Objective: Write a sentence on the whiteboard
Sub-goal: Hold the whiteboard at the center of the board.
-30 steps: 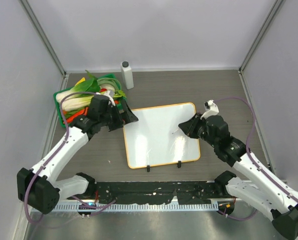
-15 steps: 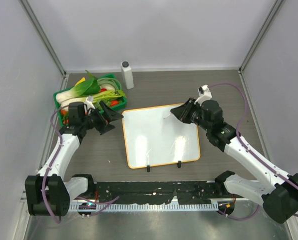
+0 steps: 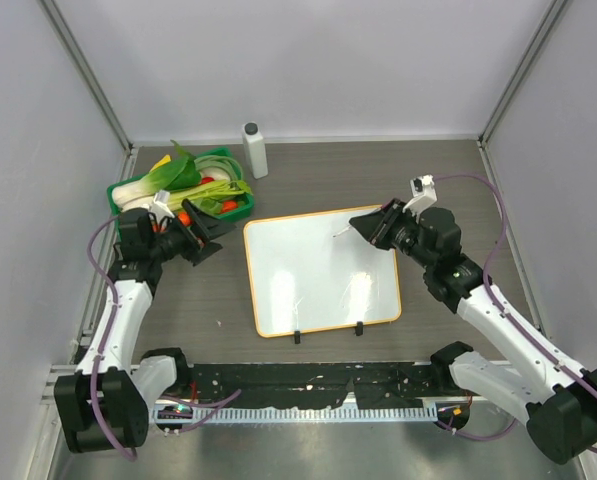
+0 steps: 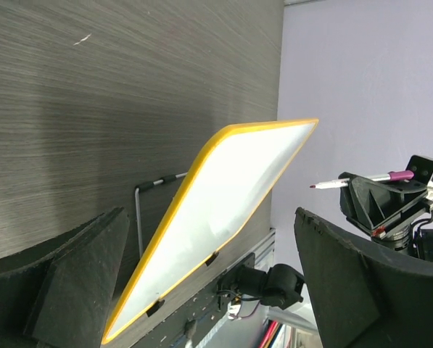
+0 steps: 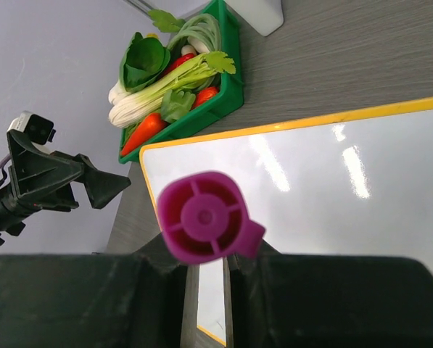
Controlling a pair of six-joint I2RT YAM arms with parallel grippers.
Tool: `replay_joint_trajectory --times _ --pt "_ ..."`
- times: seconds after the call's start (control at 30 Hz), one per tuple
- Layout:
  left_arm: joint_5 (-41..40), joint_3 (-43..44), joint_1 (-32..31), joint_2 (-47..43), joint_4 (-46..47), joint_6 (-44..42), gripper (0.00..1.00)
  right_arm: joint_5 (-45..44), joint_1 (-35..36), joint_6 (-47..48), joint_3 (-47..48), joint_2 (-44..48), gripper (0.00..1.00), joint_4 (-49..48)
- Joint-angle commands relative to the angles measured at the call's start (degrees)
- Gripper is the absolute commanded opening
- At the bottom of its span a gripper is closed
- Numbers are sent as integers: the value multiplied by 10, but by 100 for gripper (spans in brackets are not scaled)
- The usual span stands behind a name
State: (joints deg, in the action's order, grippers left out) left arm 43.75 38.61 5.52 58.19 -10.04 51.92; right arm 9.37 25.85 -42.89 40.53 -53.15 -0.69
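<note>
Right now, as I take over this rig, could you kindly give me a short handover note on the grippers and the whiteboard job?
The left gripper is open and empty, hovering left of the board beside the green plastic tray of vegetables.
The right gripper is shut on the white marker with a magenta end cap, tip aimed at the board's far right part. Contact cannot be told.
The white rectangular whiteboard with a thin orange frame sits on the dark table between the arms.
Done: marker in hand. No ink shows on the board.
Left: the whole sentence.
</note>
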Motion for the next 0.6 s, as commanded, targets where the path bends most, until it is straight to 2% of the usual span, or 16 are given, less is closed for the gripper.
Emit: replay_joint_trajectory --times 0.0,0.27,0.47,0.57 --pt "-4 12 10 -54 24 -11 100 8 -2 -11 -5 10 1 -38" --pt "-110 38 20 -90 -53 -32 100 8 -2 -11 -8 14 1 -42" --pt "-86 22 22 -80 -24 -11 100 4 -2 -9 -10 17 2 -38" --pt "-36 0 23 -77 10 -13 100 7 -3 3 -9 17 1 -34"
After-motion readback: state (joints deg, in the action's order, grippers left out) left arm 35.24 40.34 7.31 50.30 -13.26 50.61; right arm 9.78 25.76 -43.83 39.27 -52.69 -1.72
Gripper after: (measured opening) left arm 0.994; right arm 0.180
